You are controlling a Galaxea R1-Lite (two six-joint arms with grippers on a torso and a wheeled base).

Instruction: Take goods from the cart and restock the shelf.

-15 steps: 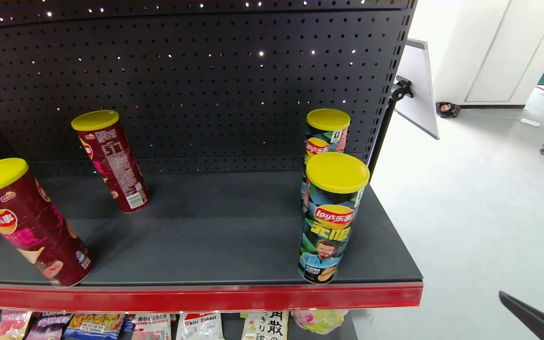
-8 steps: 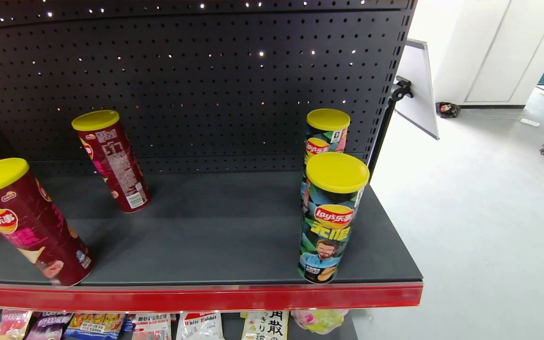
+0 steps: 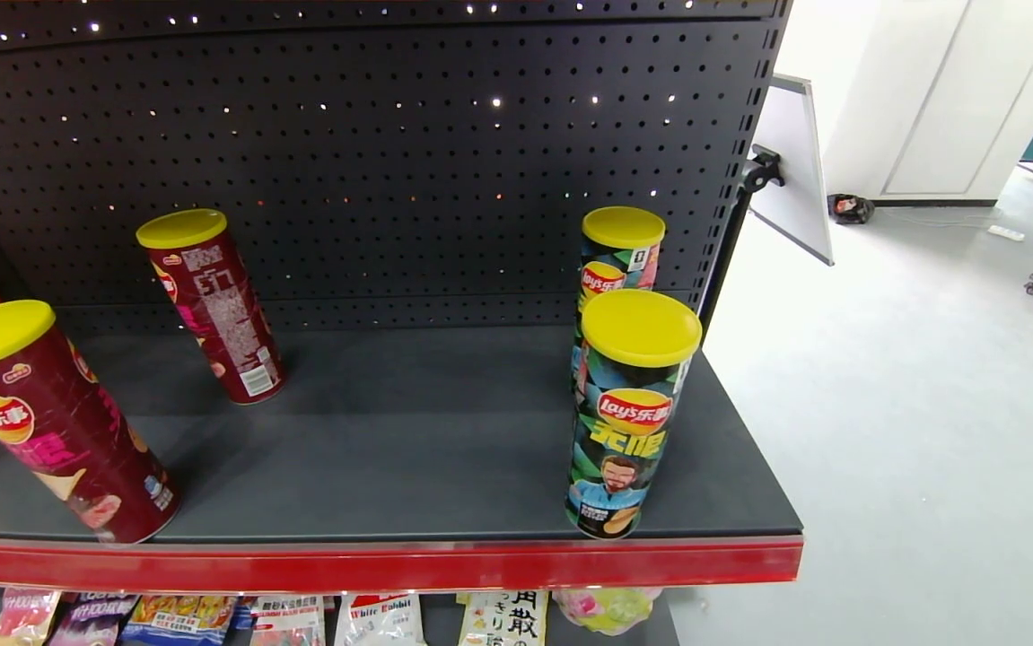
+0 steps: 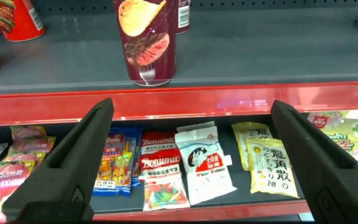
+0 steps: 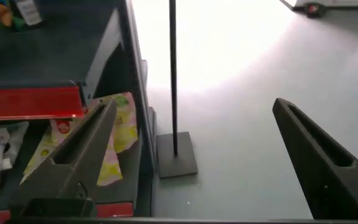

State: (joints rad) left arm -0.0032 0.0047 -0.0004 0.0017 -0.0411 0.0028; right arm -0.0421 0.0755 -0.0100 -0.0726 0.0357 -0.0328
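Two maroon chip cans with yellow lids stand on the dark shelf (image 3: pixel 408 440), one at the front left (image 3: pixel 49 422) and one farther back (image 3: pixel 211 305). Two dark green cans stand at the right end, one in front (image 3: pixel 628 413) and one behind it (image 3: pixel 621 247). My left gripper (image 4: pixel 192 106) is open and holds nothing; it hangs in front of the shelf's red lip (image 4: pixel 228 102), below a maroon can (image 4: pixel 146 40). My right gripper (image 5: pixel 194 104) is open too, out over the floor beside the shelf's right end (image 5: pixel 29 102).
Snack packets (image 4: pixel 203 165) lie on the lower shelf under the red lip. A thin pole on a flat base (image 5: pixel 175 152) stands by the shelf end, with a white panel (image 3: pixel 794 166) clamped higher up. Open grey floor (image 3: pixel 911 404) spreads to the right.
The right gripper's fingers, seen at the head view's lower right corner one second ago, have dropped out of that view. The cans have not moved.
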